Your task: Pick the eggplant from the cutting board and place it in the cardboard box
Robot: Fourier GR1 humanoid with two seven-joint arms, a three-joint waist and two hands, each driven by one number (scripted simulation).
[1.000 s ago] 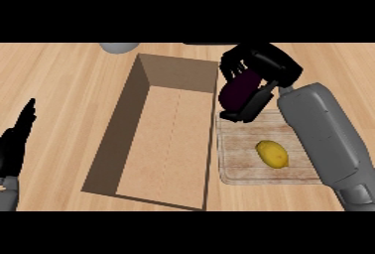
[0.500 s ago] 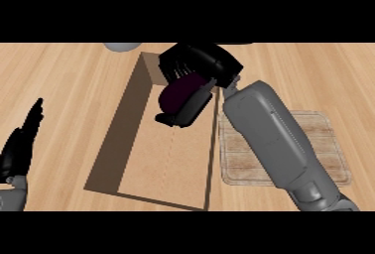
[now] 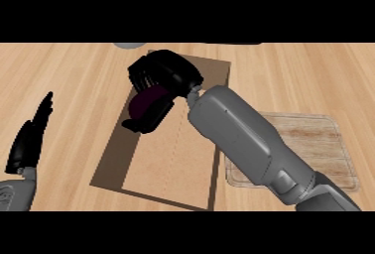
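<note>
**Eggplant over the box, close to its left wall**

My right hand (image 3: 167, 74) is curled round the eggplant (image 3: 151, 100), with only a dark purple patch of it showing between my fingers. I hold it above the far end of the cardboard box (image 3: 172, 163), which lies toward the far edge of the counter (image 3: 66, 79). The eggplant is off the cutting board (image 3: 322, 141), which sits near the counter's right edge.

I think the main risk is where I let go. The eggplant hangs nearer the box's left wall than its middle. If I let go here, it could strike that rim, tip outward and roll off across the counter. I cannot tell how high I am above the box floor, and a long fall might make it bounce. My forearm (image 3: 242, 139) also crosses the box's right wall and hides it from me, so lowering carelessly could nudge the box.

My left hand (image 3: 29, 141) rests open by the counter's left edge, fingers up.

I can read no brand, label or writing on the box, the board or anything else.
</note>
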